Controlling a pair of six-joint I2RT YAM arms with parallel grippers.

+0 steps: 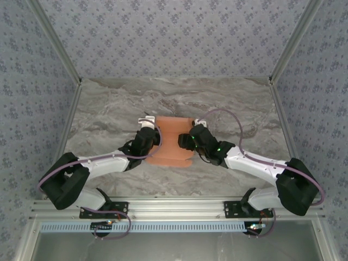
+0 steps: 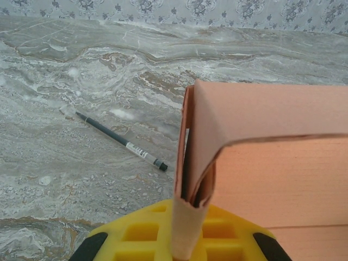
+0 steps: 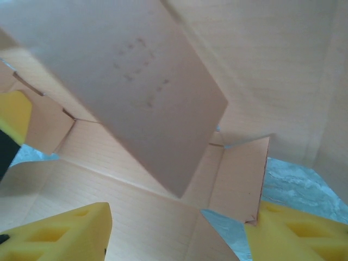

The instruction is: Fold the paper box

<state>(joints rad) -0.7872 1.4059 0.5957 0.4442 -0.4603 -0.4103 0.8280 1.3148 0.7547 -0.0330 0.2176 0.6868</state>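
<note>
The paper box [image 1: 171, 144] lies at the middle of the marble table [image 1: 103, 117], between the two grippers. The left gripper [image 1: 148, 129] is clenched on an upright folded flap at the box's left edge. The right gripper [image 1: 187, 140] is at the right edge, its yellow fingers [image 3: 60, 234] spread wide with raised panels between them.

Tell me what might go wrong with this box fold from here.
1. The left fingers pinch a thin folded wall of the paper box; a hard pull may crease or tear it.
2. The right fingers stand open among loose flaps; closing may bend one the wrong way.
3. A pen lies on the table beside the box; a sliding sheet might ride onto it.
</note>
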